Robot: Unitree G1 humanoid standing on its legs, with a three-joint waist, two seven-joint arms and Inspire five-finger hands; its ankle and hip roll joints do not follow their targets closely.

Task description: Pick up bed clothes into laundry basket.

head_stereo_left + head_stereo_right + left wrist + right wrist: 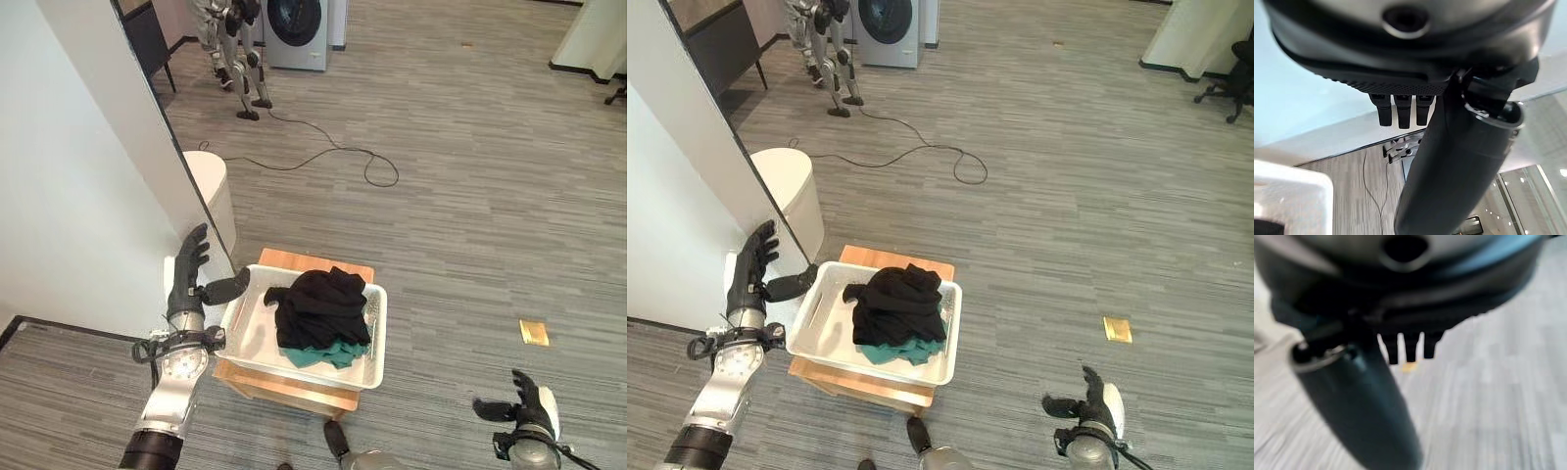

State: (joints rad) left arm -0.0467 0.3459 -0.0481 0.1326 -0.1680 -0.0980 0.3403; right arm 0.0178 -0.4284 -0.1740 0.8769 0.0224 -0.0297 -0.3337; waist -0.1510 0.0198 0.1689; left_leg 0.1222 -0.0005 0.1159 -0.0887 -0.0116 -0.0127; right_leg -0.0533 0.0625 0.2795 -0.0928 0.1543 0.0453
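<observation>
A white laundry basket stands on a low wooden stool. Inside it lies a heap of black clothes over a green piece. My left hand is open just left of the basket, fingers straight up along the white wall, its thumb reaching toward the basket's left rim. My right hand hangs open low at the right, over bare floor, well away from the basket and holding nothing.
A white wall panel rises at the left, with a white round bin behind its edge. Another humanoid robot stands far back by a washing machine. A small tan square lies on the grey floor at right.
</observation>
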